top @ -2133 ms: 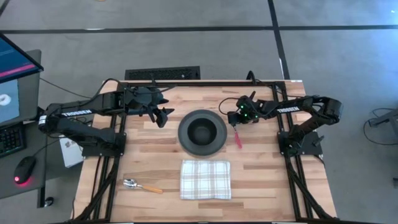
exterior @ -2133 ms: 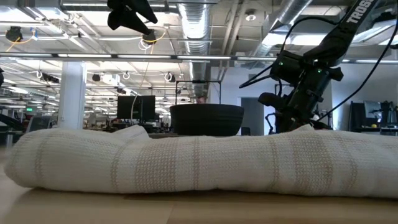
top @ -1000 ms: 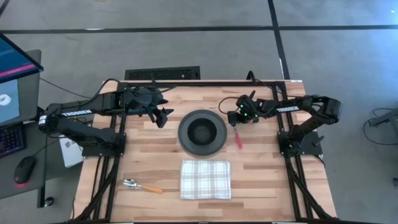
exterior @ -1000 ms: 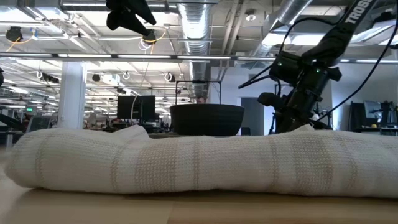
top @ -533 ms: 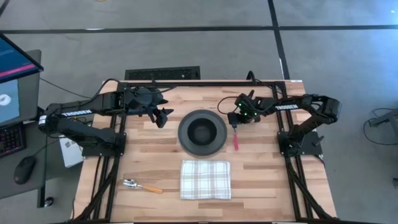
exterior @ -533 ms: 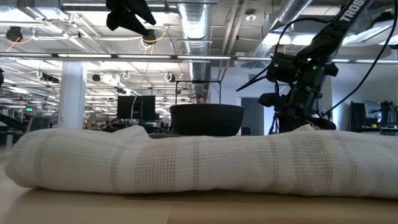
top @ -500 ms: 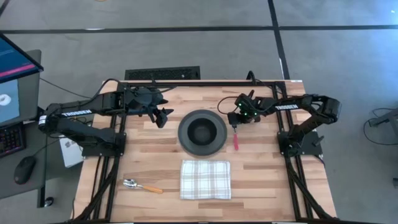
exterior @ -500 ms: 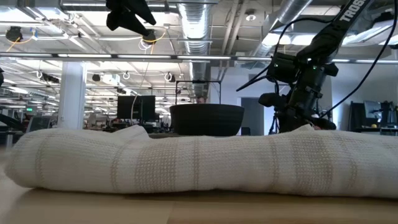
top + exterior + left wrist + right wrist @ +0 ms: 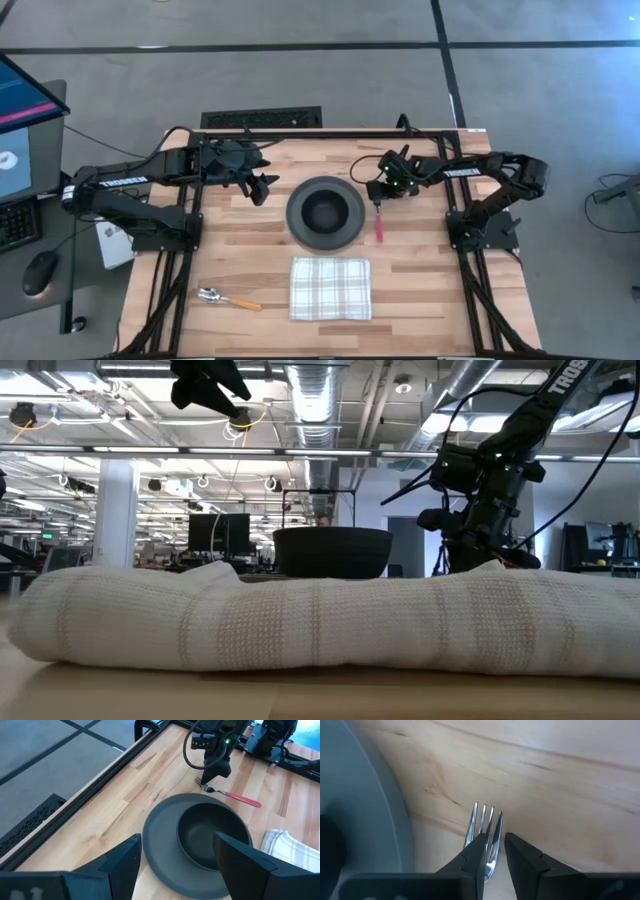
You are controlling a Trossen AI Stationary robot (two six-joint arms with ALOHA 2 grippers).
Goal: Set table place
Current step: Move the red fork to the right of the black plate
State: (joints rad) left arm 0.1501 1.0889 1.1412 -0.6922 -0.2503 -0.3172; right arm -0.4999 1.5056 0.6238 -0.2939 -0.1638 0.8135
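Nearest the front edge of the bench (image 9: 250,235) lay the checked napkin (image 9: 330,288), with the orange-handled spoon (image 9: 228,298) well to its left. Beyond it stood the grey plate (image 9: 325,212) carrying the black bowl (image 9: 324,209). Just right of the plate lay the pink-handled fork (image 9: 380,222), tines pointing away; the right gripper (image 9: 492,847) stood over its head, fingers narrowly parted above the metal. The left gripper (image 9: 262,185) hovered spread wide, left of the plate.
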